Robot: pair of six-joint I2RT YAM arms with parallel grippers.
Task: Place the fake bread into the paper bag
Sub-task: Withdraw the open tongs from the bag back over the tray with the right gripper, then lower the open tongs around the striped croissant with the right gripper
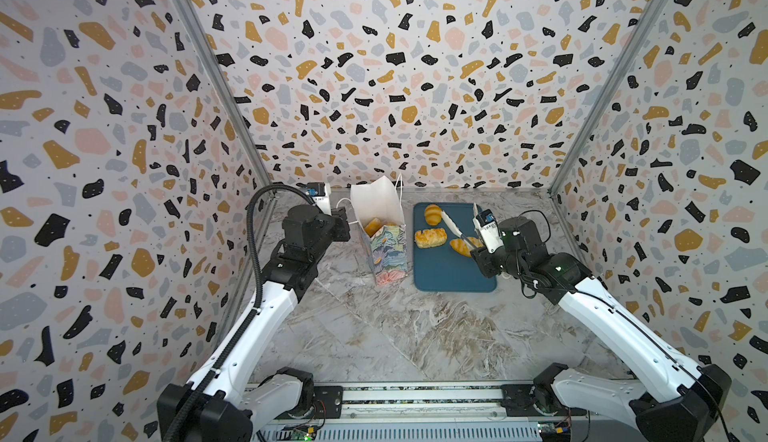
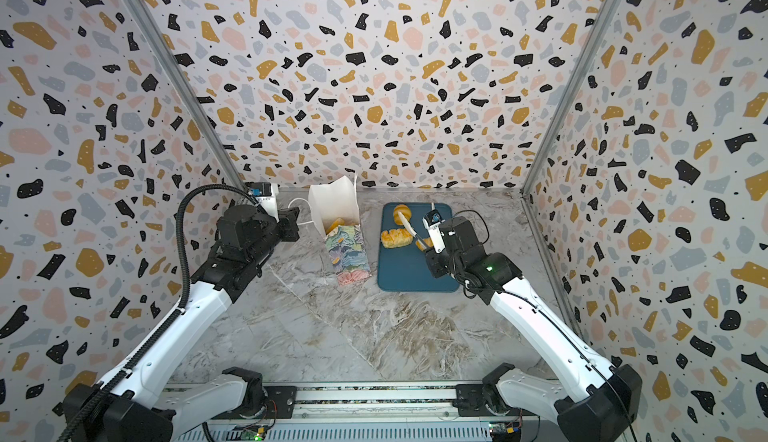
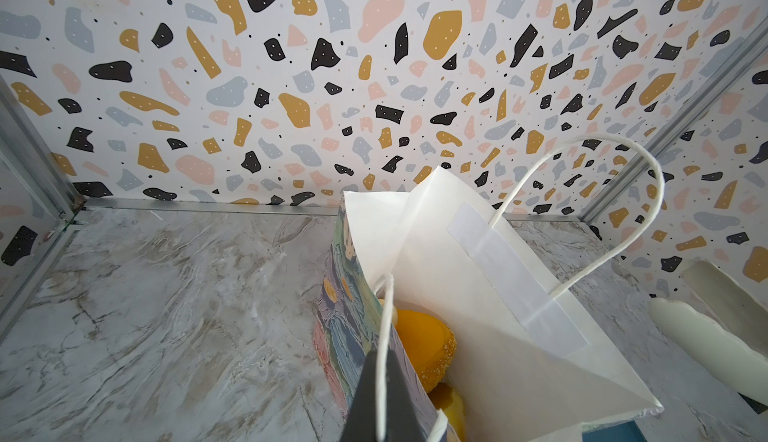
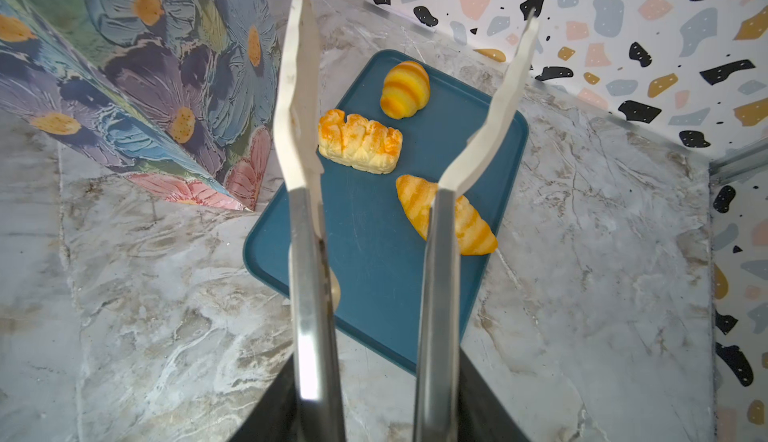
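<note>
**Tongs hang open over the tray; bag held by its handle**

R gripper (image 4: 374, 413) clamps the handle end of metal tongs (image 4: 305, 253). The white tips are spread wide w/ nothing btwn them, up over the blue tray (image 4: 374, 269). 3 breads lie on the tray: a round ridged roll (image 4: 405, 89) at the far end, a rectangular pastry (image 4: 359, 143) on the bag side, and a long striped roll (image 4: 473, 228) on the R arm's side. In the R wrist view one tong arm crosses in front of that last one; touching or not, can't tell. L gripper (image 3: 380, 377) is pinched tight on a white cord handle (image 3: 384, 323) of the floral paper bag (image 1: 390, 253). The bag stands on the marble table (image 1: 374, 336) just beside the tray, mouth open. At least 2 orange breads (image 3: 424, 344) sit inside.
</note>
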